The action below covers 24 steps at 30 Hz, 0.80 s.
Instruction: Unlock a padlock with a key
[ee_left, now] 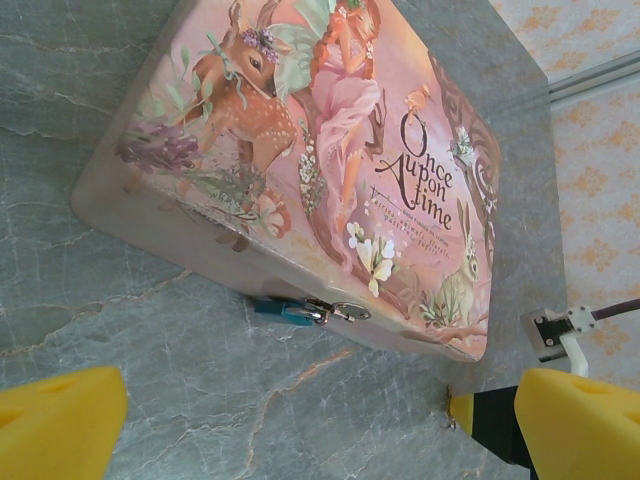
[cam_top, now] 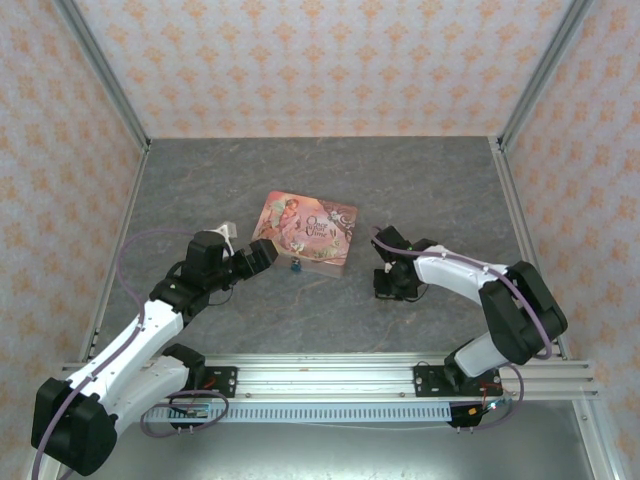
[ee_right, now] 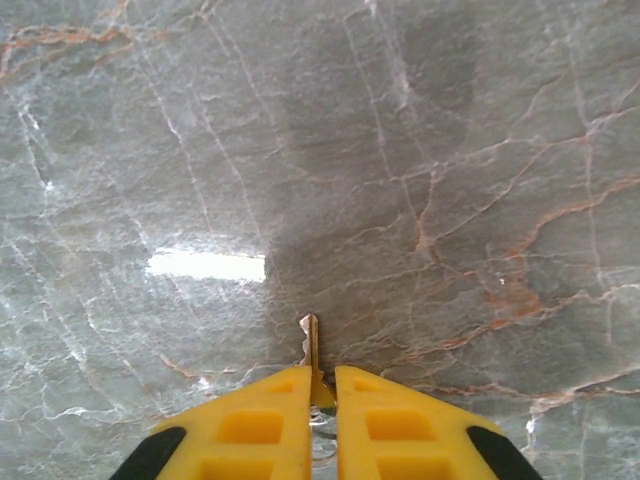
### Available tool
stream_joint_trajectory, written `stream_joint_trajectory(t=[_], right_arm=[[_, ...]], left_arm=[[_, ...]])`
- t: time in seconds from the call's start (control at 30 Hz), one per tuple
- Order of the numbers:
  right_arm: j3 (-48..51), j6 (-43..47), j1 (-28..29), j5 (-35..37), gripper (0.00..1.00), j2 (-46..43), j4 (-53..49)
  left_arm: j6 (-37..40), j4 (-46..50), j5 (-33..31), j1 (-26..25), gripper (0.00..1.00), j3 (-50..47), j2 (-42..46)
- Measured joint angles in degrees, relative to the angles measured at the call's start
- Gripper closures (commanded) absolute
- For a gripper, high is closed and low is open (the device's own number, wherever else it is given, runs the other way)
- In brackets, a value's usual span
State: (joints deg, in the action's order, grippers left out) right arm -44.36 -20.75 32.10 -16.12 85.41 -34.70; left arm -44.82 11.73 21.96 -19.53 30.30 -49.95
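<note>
Checking grips: the right gripper (ee_right: 322,378) was pinched together on the small brass-coloured metal key (ee_right: 311,345), blade poking out past the yellow fingers (ee_right: 260,425) and aimed at the grey marble tabletop (ee_right: 450,150), off to the right of the pink illustrated rectangular tin (cam_top: 307,230). Held by the bow, I judged, so the blade stayed free for the keyhole. The tiny teal-blue padlock (ee_left: 283,310) with its silvery shackle hung at the tin's front clasp, against its near wall. The left gripper (ee_left: 290,420) sat spread wide off the tin's near-left corner, facing the padlock. My read: staged to brace it. Key and padlock were well apart.
</note>
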Motion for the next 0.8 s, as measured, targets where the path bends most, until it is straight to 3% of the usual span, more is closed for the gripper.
stream_joint_trajectory(t=[0.3, 0.53, 0.7, 0.8], right_arm=[[0.11, 0.07, 0.00, -0.85, 0.99, -2.12, 0.13], [1.20, 0.94, 0.00, -2.58, 1.00, -8.98, 2.89], [1.20, 2.01, 0.00, -5.27, 1.00, -13.22, 5.60], [1.42, 2.60, 0.00, -8.35, 1.00, -16.90, 8.79]], left_arm=[[-0.35, -0.02, 0.04, 0.00, 0.00, 0.00, 0.00], [-1.86, -1.84, 1.70, 0.00, 0.00, 0.00, 0.33], [-3.58, -6.86, 4.90, 0.00, 0.06, 0.00, 0.85], [-5.33, -11.72, 7.78, -0.44, 0.15, 0.00, 0.85]])
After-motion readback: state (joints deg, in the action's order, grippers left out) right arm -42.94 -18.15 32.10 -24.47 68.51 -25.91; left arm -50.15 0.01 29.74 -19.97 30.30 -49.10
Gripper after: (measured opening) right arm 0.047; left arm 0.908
